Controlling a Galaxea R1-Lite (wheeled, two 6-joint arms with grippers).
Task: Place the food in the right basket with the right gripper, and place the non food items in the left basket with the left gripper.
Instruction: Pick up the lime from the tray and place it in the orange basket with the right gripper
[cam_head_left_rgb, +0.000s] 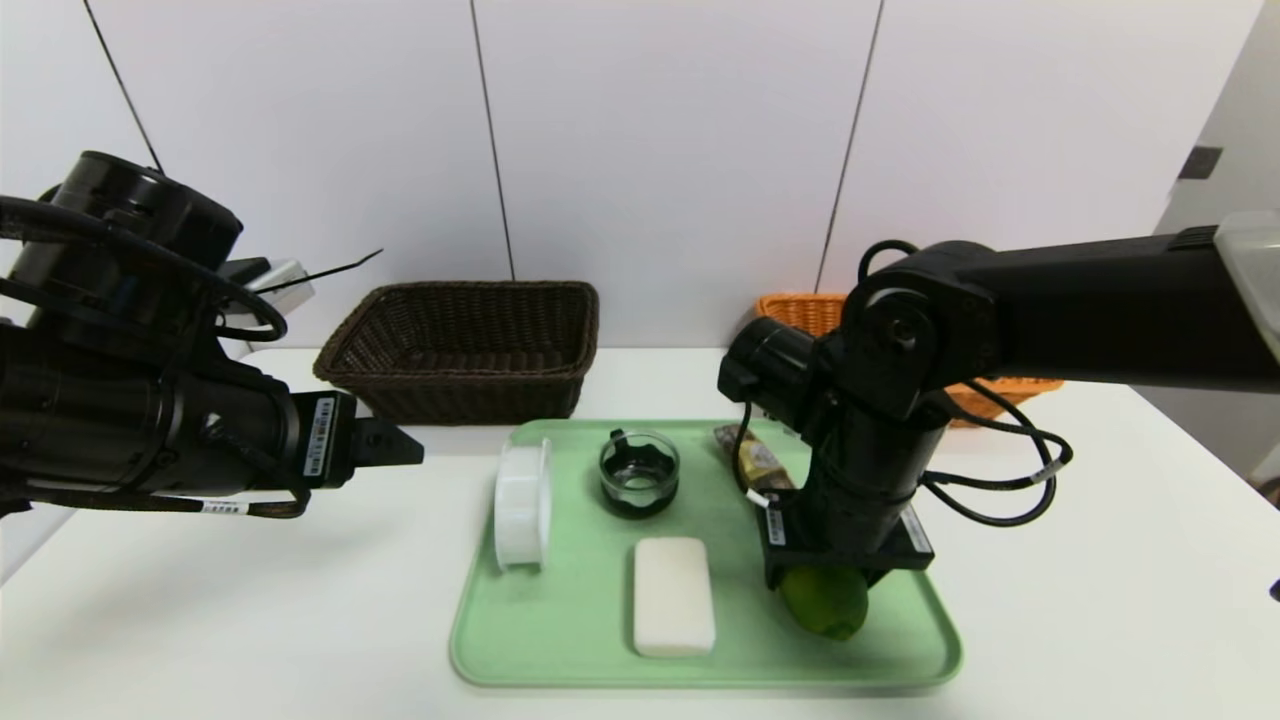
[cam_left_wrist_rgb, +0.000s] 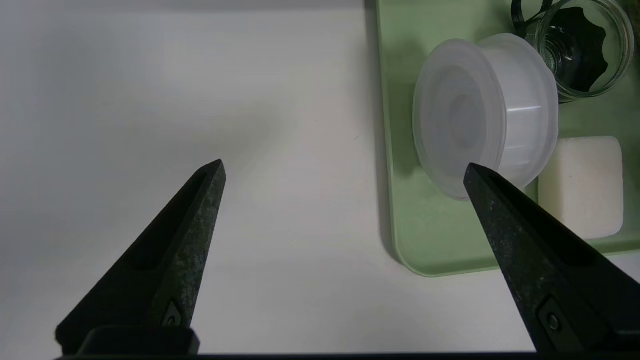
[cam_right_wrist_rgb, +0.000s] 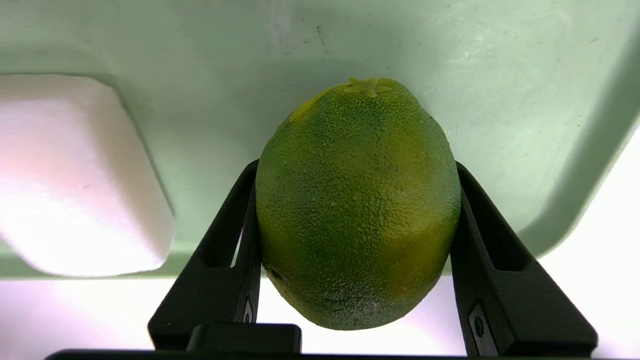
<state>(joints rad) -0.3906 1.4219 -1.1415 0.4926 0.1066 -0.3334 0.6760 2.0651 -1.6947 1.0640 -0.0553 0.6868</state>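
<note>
From the head view, I have the right gripper pointing straight down over the near right corner of the pale green plastic tray, with the glossy green lime showing just under it. The clear-wrapped stick of gold and brown sweets lies behind that arm, farther back on the tray. The white plastic round lidded tub, the small clear glass cup with black inside and the white soap-like bar sit untouched on the tray's left and middle. The dark brown wicker basket stands at the far left, and the orange-tan wicker basket at the far right, mostly hidden by my right arm.

In the left wrist view, the left gripper hovers spread wide and empty over the white table, just left of the tray, parked.

In the right wrist view, both fingers lie against the lime's flanks, pinching it across its middle while it rests on the tray.

To do this step well, I judge I should let the grip firm up before lifting: the fruit is rounded and glossy, so it could slip. Then I would raise it straight up, clear of the tray rim and the sweets, before swinging to the far right basket.

White barcode stickers sit on both wrists; I cannot read any writing on them.
</note>
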